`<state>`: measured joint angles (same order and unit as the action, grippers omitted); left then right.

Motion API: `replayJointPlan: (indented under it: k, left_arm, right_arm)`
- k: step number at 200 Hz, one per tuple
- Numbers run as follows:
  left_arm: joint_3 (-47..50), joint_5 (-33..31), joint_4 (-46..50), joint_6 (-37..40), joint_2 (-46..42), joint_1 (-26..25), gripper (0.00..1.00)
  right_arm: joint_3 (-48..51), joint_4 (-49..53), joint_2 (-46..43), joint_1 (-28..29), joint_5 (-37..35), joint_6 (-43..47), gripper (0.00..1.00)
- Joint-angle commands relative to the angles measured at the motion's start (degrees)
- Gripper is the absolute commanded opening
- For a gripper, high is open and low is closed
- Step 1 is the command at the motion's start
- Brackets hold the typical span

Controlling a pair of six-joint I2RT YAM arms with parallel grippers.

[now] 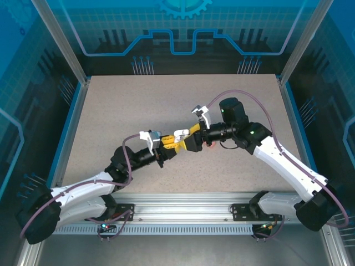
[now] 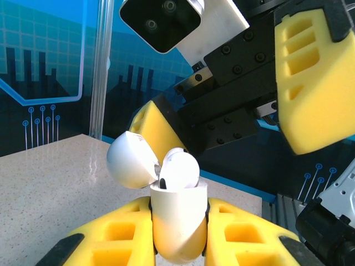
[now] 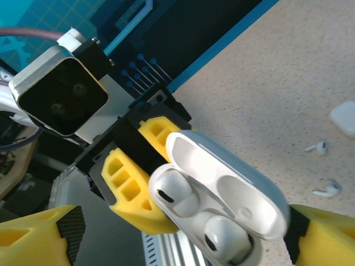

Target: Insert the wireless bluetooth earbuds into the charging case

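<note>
A white charging case (image 2: 178, 221) stands upright in my left gripper (image 2: 178, 235), whose yellow fingers (image 2: 116, 233) are shut on its lower body. Its lid (image 2: 130, 160) is hinged open. Looking into the case (image 3: 260, 244) from the right wrist, I see two white earbuds seated inside, one (image 3: 175, 194) on the left and one (image 3: 224, 235) lower down. My right gripper (image 3: 183, 241) is open, its fingers (image 3: 39, 233) spread wide on either side of the case and not touching it. In the top view the two grippers, left (image 1: 168, 146) and right (image 1: 187, 139), meet over mid-table at the case (image 1: 180, 134).
Two loose white earbuds (image 3: 319, 147) (image 3: 327, 189) lie on the speckled table (image 3: 277, 72), and part of another white case (image 3: 344, 116) shows beside them. A small reddish thing (image 1: 209, 145) lies under the right wrist. Blue walls enclose the table.
</note>
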<state>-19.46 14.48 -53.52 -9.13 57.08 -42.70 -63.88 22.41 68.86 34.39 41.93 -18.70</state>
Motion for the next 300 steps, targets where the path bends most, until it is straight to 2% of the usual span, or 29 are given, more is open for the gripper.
replayJointPlan:
  k: [1, 17, 37, 103, 129, 140, 165, 192, 206, 230, 267, 300]
  left_arm:
    - [-1.5, 0.8, -3.3, -0.6, 0.0, 0.4, 0.0]
    - [-1.4, 0.4, -3.1, -0.5, 0.0, 0.4, 0.0]
    - [-1.4, 0.1, -2.8, -0.3, 0.0, 0.4, 0.0]
    - [-1.3, 0.1, -2.4, 0.1, 0.0, 0.4, 0.0]
    - [-1.4, 0.4, -2.5, -0.1, -0.4, 0.4, 0.0]
    - [-1.4, 0.7, -2.5, -0.3, -0.7, 0.4, 0.0]
    - [-1.5, 2.6, -2.5, -0.4, -1.4, 0.4, 0.0]
    - [-1.8, 5.7, -2.6, -0.6, -2.1, 0.4, 0.0]
    - [-2.0, 7.0, -2.6, -0.8, -2.2, 0.4, 0.0]
    - [-2.4, 8.3, -2.5, -1.2, -2.1, 0.4, 0.0]
    - [-2.5, 7.5, -2.6, -1.4, -1.9, 0.4, 0.0]
    - [-2.6, 7.3, -2.5, -1.7, -1.6, 0.4, 0.0]
  right_arm:
    - [-3.0, -1.0, 0.4, 0.5, 4.2, -0.3, 0.88]
    - [-3.6, -0.5, 0.0, 0.6, 4.3, 0.3, 0.78]
    - [-3.7, 0.2, -1.2, 0.6, 3.2, 1.6, 0.74]
    - [-3.6, 2.5, -4.4, 0.1, -1.9, 4.2, 0.74]
    - [-4.8, 8.1, -5.4, -0.1, -8.7, 9.3, 0.78]
    - [-4.4, 9.6, -6.1, -0.7, -10.0, 13.4, 0.83]
    - [-2.5, 10.1, -7.9, -2.5, -7.7, 20.8, 0.91]
    - [-1.6, 11.4, -7.3, -2.8, -1.6, 27.9, 0.92]
    - [-1.6, 11.2, -6.0, -2.7, 1.1, 29.3, 0.91]
    - [-3.2, 12.4, -3.0, -2.0, 5.0, 30.4, 0.82]
    - [-2.2, 11.6, -1.7, -0.6, 5.7, 30.3, 0.73]
    - [-1.7, 10.7, -0.7, -0.1, 5.7, 28.8, 0.58]
